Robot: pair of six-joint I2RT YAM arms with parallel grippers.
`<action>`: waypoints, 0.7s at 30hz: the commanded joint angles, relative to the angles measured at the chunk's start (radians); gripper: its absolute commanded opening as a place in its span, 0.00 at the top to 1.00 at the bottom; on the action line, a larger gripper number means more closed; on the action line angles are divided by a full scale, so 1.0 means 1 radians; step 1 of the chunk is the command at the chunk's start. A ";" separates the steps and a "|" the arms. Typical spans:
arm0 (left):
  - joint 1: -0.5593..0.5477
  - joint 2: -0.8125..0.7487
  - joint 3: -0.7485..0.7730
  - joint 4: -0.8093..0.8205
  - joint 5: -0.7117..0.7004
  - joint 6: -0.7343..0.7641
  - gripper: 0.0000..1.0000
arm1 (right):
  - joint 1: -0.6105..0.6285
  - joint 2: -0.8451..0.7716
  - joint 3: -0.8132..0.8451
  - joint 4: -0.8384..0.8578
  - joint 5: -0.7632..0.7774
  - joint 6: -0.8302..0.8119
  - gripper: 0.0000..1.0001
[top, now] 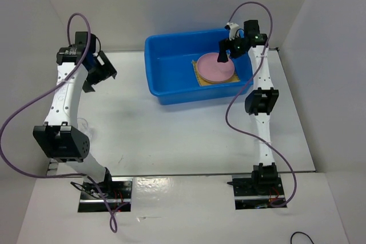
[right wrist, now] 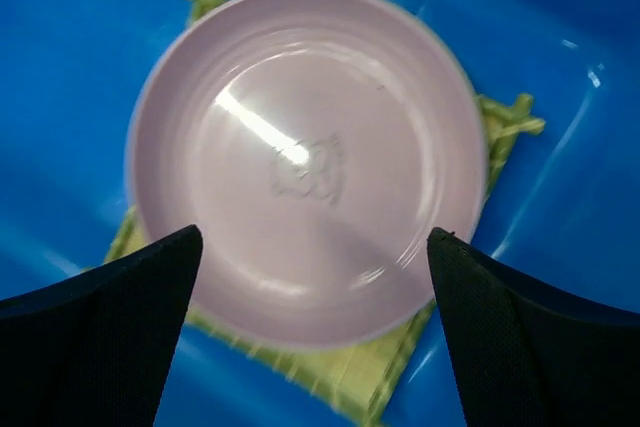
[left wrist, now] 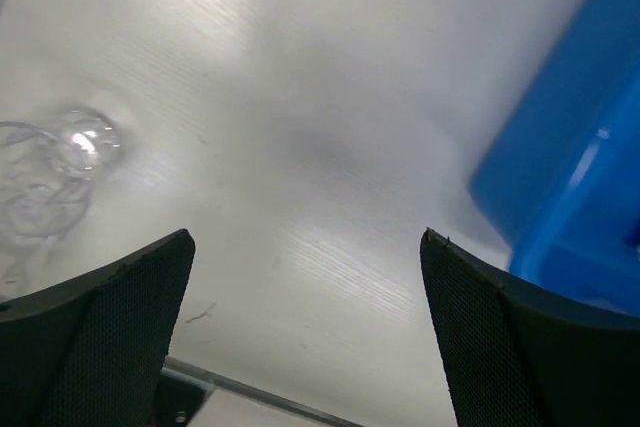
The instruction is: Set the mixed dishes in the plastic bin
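From above, you see the large rectangular bright blue plastic bin [top: 171, 70] on the white table [top: 171, 135], at about 1 o'clock from the table's middle. The round pink plate [top: 213, 71] lies flat inside it, toward the 3 o'clock end. It rests on the square yellowish woven bamboo mat [top: 201, 80], whose edge shows at the plate's 7 o'clock side. The right gripper [top: 223, 56] hangs over the plate at its 12 o'clock part. The left gripper [top: 98, 78] is well apart from the bin, at the 9 o'clock side of the table.

In the left wrist view, the left gripper [left wrist: 305, 237] has its two black fingers [left wrist: 120, 327] wide apart, with only bare table [left wrist: 330, 97] between them. The clear glass cups [left wrist: 50, 172] stand at 9 o'clock; they are blurred, so you cannot count them surely. The bin's outer wall [left wrist: 570, 177] is at 3 o'clock.

In the right wrist view, the right gripper [right wrist: 312, 232] also has its fingers spread wide and holds nothing. The pink plate [right wrist: 310, 157] lies below them, upright and centred on the mat [right wrist: 330, 372]. The mat's corners come out at 11, 3 and 6 o'clock. The blue bin floor [right wrist: 80, 47] is around them.
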 commanded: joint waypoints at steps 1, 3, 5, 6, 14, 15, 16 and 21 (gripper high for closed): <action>0.025 0.092 0.016 -0.144 -0.196 0.067 0.00 | 0.036 -0.181 -0.051 -0.169 -0.045 -0.051 0.03; 0.042 0.114 -0.048 -0.120 -0.173 0.067 0.00 | 0.036 -0.283 -0.246 -0.169 -0.045 -0.096 0.03; 0.042 0.126 -0.102 -0.106 -0.162 0.015 0.00 | 0.027 -0.337 -0.332 -0.169 -0.034 -0.119 0.04; 0.042 0.126 -0.116 -0.106 -0.176 -0.002 0.08 | 0.027 -0.348 -0.349 -0.169 -0.001 -0.120 0.04; 0.061 0.114 -0.280 -0.050 -0.220 -0.054 0.24 | -0.035 -0.408 -0.534 -0.169 0.257 -0.144 0.04; 0.061 0.127 -0.292 -0.041 -0.240 -0.054 0.24 | -0.035 -0.422 -0.547 -0.169 0.244 -0.144 0.04; 0.071 0.141 -0.306 -0.041 -0.249 -0.054 0.23 | -0.044 -0.437 -0.589 -0.169 0.244 -0.153 0.04; 0.093 0.141 -0.317 -0.018 -0.289 -0.045 0.23 | -0.044 -0.624 -0.870 -0.073 0.257 -0.190 0.03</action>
